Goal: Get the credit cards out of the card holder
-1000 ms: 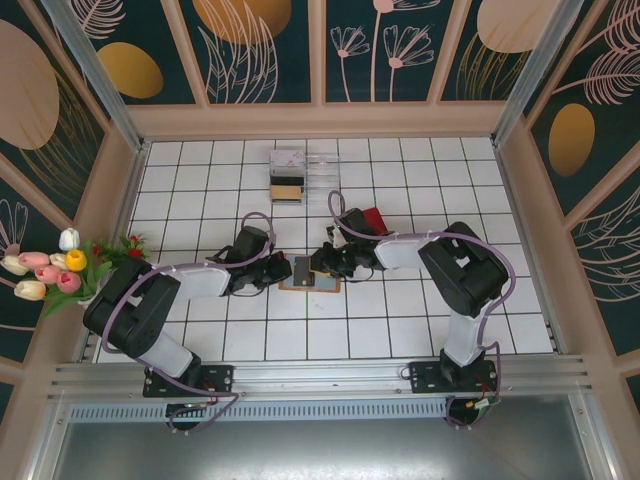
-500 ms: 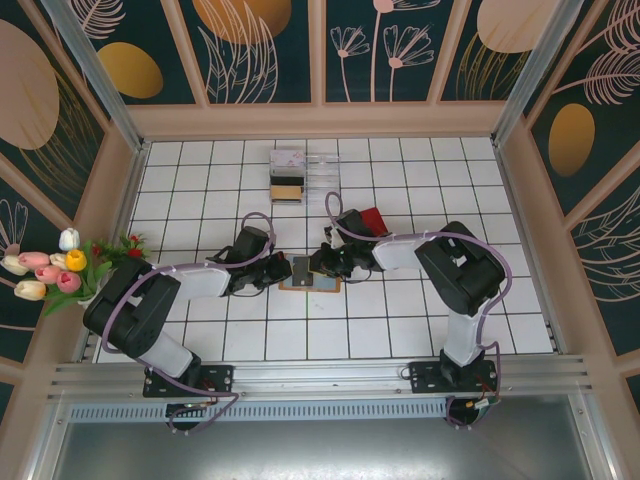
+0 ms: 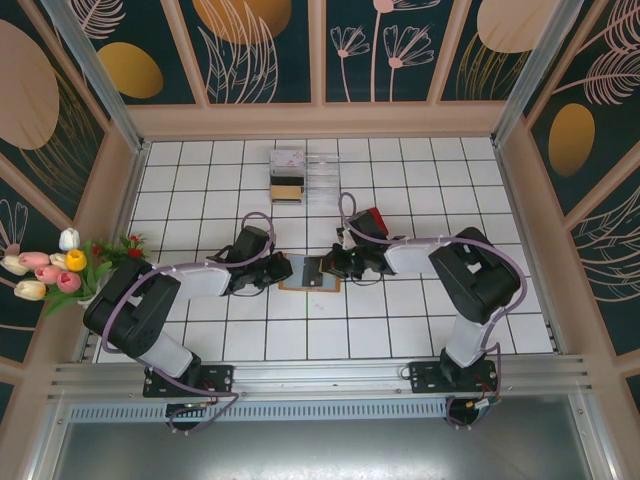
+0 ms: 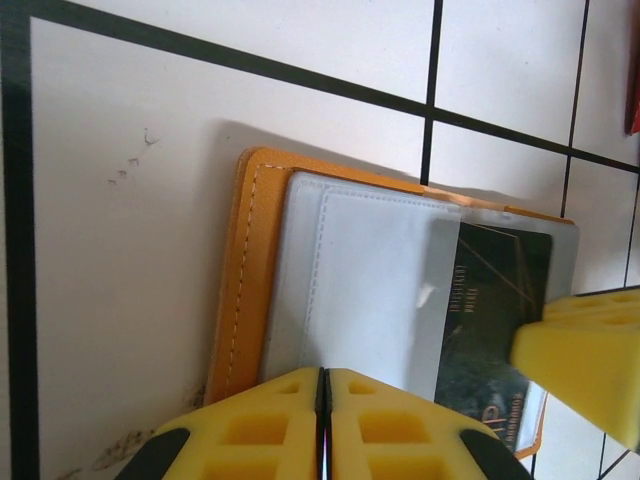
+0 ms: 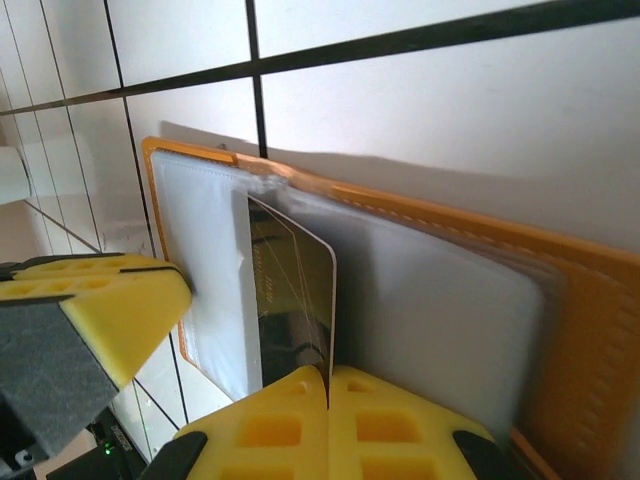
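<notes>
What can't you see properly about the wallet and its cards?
- Writing on the dark credit card: blurred in the left wrist view.
- Near edge of the card holder: behind the shut left gripper, left wrist view.
- Card's lower end: pinched inside the right gripper, right wrist view.
- Any other cards: covered by the pockets, cannot tell.
- Red object: partly under the right arm, top view.
</notes>
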Motion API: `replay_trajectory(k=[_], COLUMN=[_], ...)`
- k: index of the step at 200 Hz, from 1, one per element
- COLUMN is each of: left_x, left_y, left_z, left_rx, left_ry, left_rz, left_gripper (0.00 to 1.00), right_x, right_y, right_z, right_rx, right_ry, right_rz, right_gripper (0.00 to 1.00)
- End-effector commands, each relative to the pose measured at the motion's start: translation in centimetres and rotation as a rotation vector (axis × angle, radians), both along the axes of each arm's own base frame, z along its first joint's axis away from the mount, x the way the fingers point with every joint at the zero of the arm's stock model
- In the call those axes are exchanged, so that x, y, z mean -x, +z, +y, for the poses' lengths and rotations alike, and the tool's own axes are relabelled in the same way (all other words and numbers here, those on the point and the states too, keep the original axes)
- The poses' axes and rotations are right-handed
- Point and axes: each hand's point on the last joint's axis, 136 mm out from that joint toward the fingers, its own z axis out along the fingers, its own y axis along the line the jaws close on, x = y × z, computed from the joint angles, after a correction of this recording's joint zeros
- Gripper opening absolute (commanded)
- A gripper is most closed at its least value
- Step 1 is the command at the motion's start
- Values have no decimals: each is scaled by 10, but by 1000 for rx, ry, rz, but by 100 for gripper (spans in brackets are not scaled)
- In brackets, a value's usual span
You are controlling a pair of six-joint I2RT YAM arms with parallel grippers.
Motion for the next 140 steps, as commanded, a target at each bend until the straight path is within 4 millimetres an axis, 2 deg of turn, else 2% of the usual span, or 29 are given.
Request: replay_trajectory(k=[1, 27, 47, 73, 76, 85, 107, 140], left_x=[4, -4, -16, -33, -34, -39, -47, -46], left_y=[-14, 0, 25, 70, 76, 91, 129, 161], left_z=[14, 4, -10, -23, -24, -26, -31, -32], left_rx=[-81, -45, 15, 79, 84, 96, 149, 251], left_ry=[28, 18, -1, -23, -27, -33, -49, -70], left_rz=[46, 22, -18, -107, -118, -146, -216, -284], left_gripper=[12, 15, 22, 38, 41, 47, 59, 81], right_x=[11, 6, -3, -5, -13, -16, -21, -28], right_y=[-6, 17, 43, 83, 87, 100, 121, 153], right_z=[-24, -28, -33, -31, -38, -39, -39, -31], right_rx=[58, 11, -35, -121, -130, -161, -204, -313], right_ry=[-12, -14, -33, -18, -38, -33, -14, 19], right_rz=[18, -41, -106, -198, -212, -242, -292, -374], right_gripper=[3, 1, 0, 0, 0, 0, 0, 0])
